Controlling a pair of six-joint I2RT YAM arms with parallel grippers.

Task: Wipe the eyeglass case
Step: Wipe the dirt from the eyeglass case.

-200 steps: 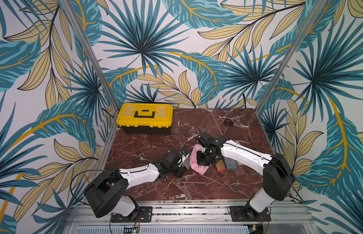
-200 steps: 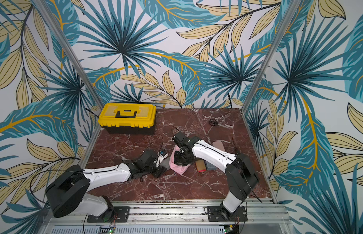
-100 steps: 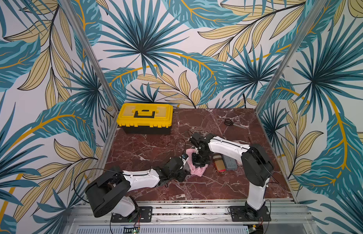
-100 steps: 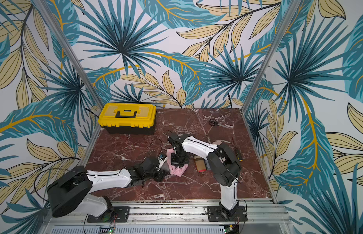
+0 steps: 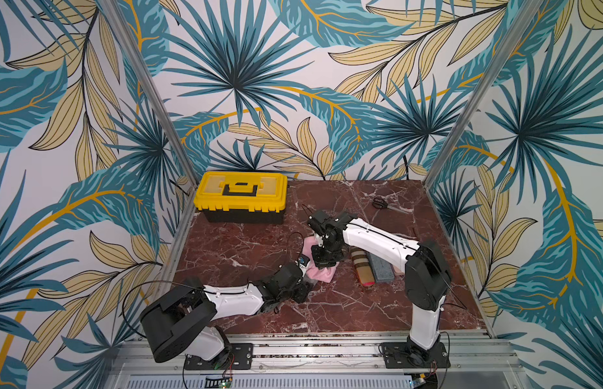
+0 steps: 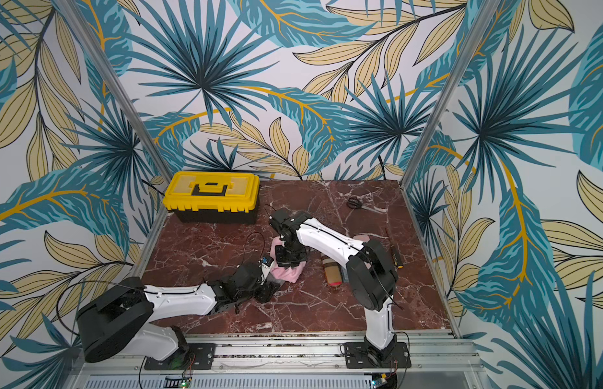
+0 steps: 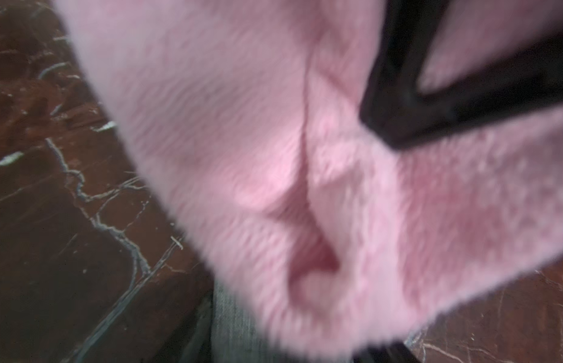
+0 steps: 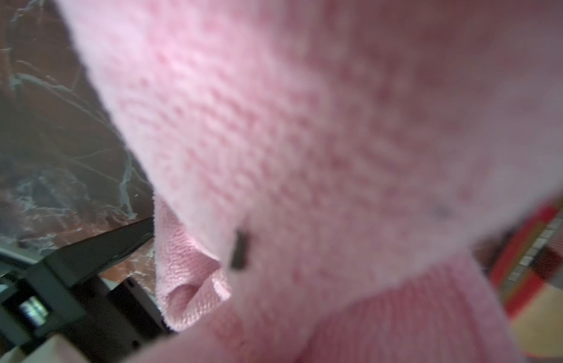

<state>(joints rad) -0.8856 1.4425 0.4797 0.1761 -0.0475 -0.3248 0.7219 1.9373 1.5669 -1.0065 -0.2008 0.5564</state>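
The right end effector [image 5: 322, 267] seems clamped on pink cloth [image 5: 324, 277]; left end effector [image 5: 306, 273]: holding the grey eyeglass case

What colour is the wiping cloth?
The cloth is pink with a fuzzy weave. It shows best in the left wrist view.

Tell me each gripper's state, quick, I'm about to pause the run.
Left gripper: partly open, holding the grey eyeglass case.
Right gripper: closed, holding the pink cloth.

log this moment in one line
right gripper: shut on pink cloth | left gripper: holding grey eyeglass case | grey eyeglass case: under cloth
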